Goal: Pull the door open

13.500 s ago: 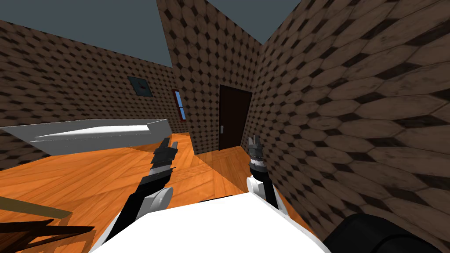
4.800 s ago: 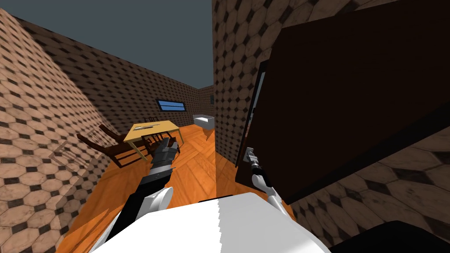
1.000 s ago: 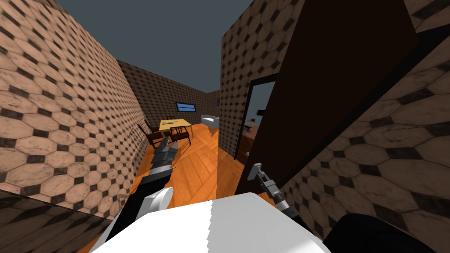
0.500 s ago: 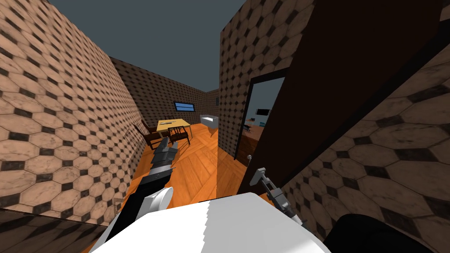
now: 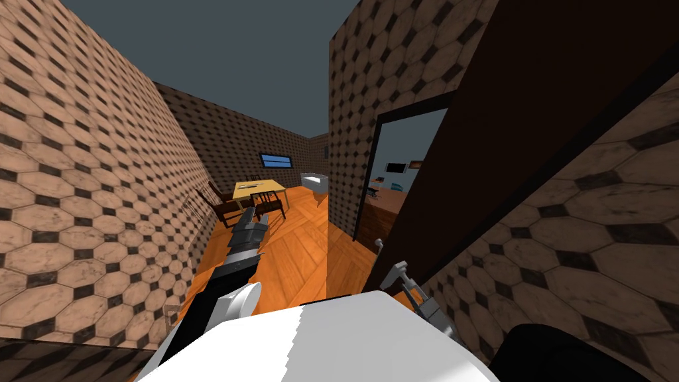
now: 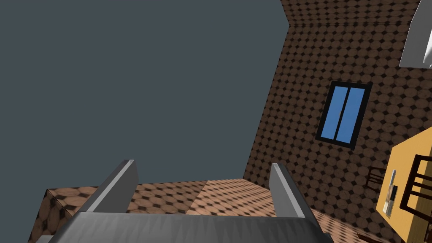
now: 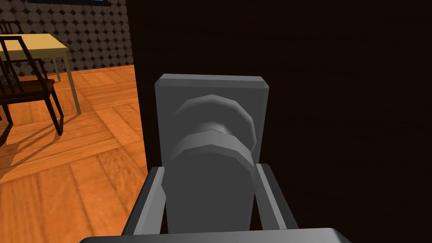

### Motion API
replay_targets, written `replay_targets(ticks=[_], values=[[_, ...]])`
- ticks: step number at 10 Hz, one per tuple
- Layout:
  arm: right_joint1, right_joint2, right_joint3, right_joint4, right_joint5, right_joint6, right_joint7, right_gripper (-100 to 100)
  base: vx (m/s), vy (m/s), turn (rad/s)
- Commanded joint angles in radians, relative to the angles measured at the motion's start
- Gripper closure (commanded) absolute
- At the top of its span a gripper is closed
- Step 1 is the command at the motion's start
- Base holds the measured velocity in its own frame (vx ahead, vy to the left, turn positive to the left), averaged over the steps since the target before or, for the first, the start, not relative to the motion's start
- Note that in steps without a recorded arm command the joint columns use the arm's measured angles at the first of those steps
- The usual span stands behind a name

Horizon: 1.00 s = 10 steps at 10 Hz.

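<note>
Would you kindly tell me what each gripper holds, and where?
Right gripper: sides of the grey round knob on the dark brown door. Left gripper: open, nothing.

From where I stand, the dark door (image 5: 530, 119) runs off past the top edge in the head view, so its upper end is out of sight. Seen from the right wrist, the door knob (image 7: 213, 139) has its near end hidden behind the right gripper (image 7: 209, 168), whose fingers press its sides. A chair (image 7: 25, 86) there is cut by the edge. From the left wrist, the yellow table (image 6: 403, 168) is cut off too, and a small pale object (image 6: 391, 196) on it is too small to name, as are the things through the doorway (image 5: 398, 172)
</note>
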<state>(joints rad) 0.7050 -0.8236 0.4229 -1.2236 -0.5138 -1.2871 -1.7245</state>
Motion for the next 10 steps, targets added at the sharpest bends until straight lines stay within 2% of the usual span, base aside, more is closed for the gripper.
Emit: replay_targets(ticks=[1, 2, 3, 4, 5, 6, 7, 8, 9, 10], values=[[0.019, -0.011, 0.012, 0.025, 0.012, -0.05, -0.016, 100, 0.027, -0.015, -0.019], [0.019, -0.011, 0.012, 0.025, 0.012, -0.062, -0.016, 100, 0.026, -0.011, -0.02], [0.037, -0.023, 0.024, 0.047, 0.024, -0.102, -0.03, 100, 0.032, -0.014, -0.03], [0.055, -0.033, 0.036, 0.068, 0.035, -0.13, -0.043, 100, 0.049, -0.026, -0.061], [0.055, -0.033, 0.036, 0.068, 0.035, -0.149, -0.043, 100, 0.033, -0.017, -0.034], [0.07, -0.043, 0.046, 0.087, 0.045, -0.181, -0.055, 100, 0.026, -0.014, -0.015], [0.07, -0.043, 0.046, 0.087, 0.045, -0.184, -0.055, 100, 0.018, -0.015, -0.019], [0.084, -0.051, 0.055, 0.103, 0.053, -0.213, -0.065, 100, 0.021, -0.017, -0.022], [0.084, -0.051, 0.055, 0.103, 0.053, -0.213, -0.065, 100, 0.014, -0.014, -0.015], [0.096, -0.058, 0.063, 0.117, 0.061, -0.237, -0.074, 100, 0.02, -0.02, -0.023]])
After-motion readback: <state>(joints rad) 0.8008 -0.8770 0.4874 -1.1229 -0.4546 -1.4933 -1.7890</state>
